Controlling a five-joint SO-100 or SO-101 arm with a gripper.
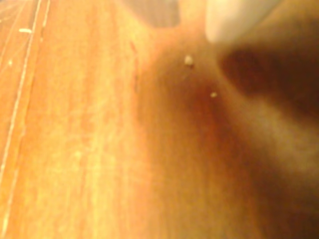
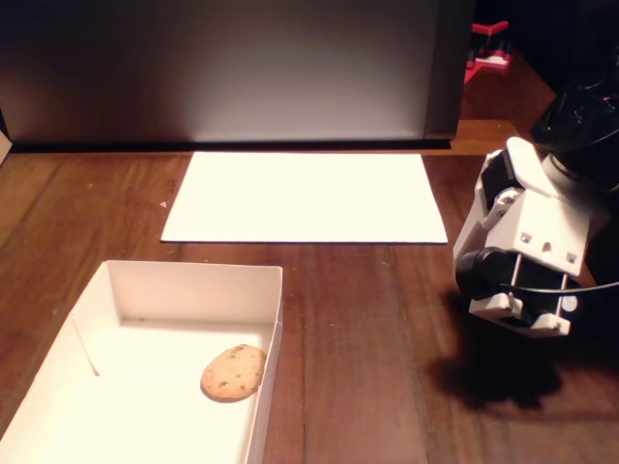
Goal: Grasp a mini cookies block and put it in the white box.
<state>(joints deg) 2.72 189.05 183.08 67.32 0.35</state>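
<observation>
In the fixed view, the white box (image 2: 193, 280) fills the lower left of the frame, its open top facing up and its near end cut off by the bottom edge. The mini cookies block (image 2: 233, 372) lies flat on the box floor, toward the right inner wall and just beside it, low in the frame. A thin pale line marks the box floor nearer the left wall.

Above the box, in the upper middle, a flat white paper sheet (image 2: 305, 196) rests on the wooden table (image 2: 368, 329), well apart from the box. Behind it a grey panel (image 2: 232, 68) spans the top of the frame.

At the right edge stands the white arm (image 2: 527, 246), folded low over the table with a dark shadow under it. Its fingertips do not show clearly from this side, so I cannot tell whether the gripper is wide or narrow.

The wrist view is blurred. Warm orange wood grain fills the left and middle; two small pale crumbs (image 1: 189, 60) sit upper middle. A pale blurred shape (image 1: 234, 17) enters from the upper right, and a dark shadow spreads across the right side. Nothing is seen held.
</observation>
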